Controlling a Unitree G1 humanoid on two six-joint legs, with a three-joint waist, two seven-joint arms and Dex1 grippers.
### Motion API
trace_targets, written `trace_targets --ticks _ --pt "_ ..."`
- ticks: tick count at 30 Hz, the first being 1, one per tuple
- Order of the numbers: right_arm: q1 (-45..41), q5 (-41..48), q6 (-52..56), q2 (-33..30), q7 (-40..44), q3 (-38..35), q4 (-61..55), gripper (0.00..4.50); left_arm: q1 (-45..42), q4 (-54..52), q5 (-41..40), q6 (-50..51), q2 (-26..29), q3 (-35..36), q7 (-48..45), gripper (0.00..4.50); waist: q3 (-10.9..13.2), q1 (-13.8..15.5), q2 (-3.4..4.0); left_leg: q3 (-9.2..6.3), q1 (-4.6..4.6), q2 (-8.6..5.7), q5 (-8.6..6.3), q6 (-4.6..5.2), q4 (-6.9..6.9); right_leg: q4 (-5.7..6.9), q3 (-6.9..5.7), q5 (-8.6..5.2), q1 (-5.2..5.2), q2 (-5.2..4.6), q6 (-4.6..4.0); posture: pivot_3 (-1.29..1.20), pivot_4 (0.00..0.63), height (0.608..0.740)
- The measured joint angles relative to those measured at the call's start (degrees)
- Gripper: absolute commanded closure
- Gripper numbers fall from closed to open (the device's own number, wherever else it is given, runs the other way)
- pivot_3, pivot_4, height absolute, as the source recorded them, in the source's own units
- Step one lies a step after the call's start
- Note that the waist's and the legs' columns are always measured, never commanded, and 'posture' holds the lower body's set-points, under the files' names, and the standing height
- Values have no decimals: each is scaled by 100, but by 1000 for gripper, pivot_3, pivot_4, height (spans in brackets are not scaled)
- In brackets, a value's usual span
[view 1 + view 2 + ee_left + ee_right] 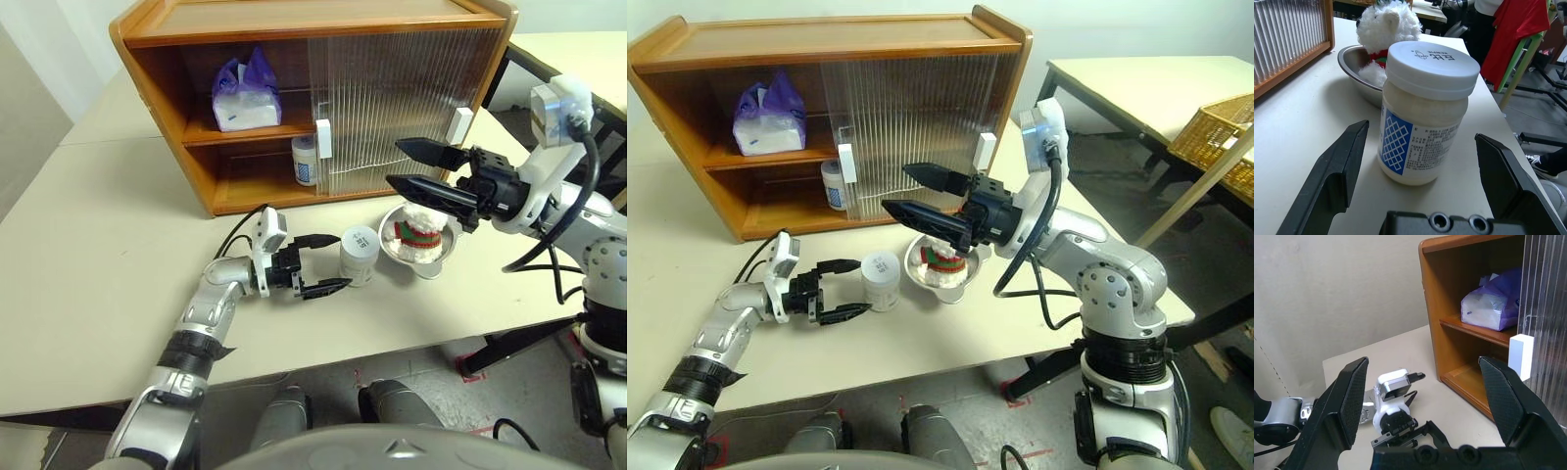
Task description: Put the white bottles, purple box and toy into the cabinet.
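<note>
Left gripper spread wide, bottle on table between fingers, untouched. Right gripper spread, empty, above toy. Next: close on bottle, carry to cabinet.

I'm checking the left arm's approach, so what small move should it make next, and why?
Probably ease the left gripper forward around the white bottle on the table, then close. Its open fingers point at the bottle but stop short of its sides. The purple box and another bottle already sit in the cabinet.
</note>
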Motion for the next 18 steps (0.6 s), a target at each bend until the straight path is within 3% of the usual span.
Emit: trace_targets --ticks 18 --pt "67 62 1 -27 -172 -32 -157 0 -542 953 353 -433 -508 -46 -37 27 -2 -107 4 7 -2 -11 10 16 6 -8 0 6 12 -19 34 -203 40 740"
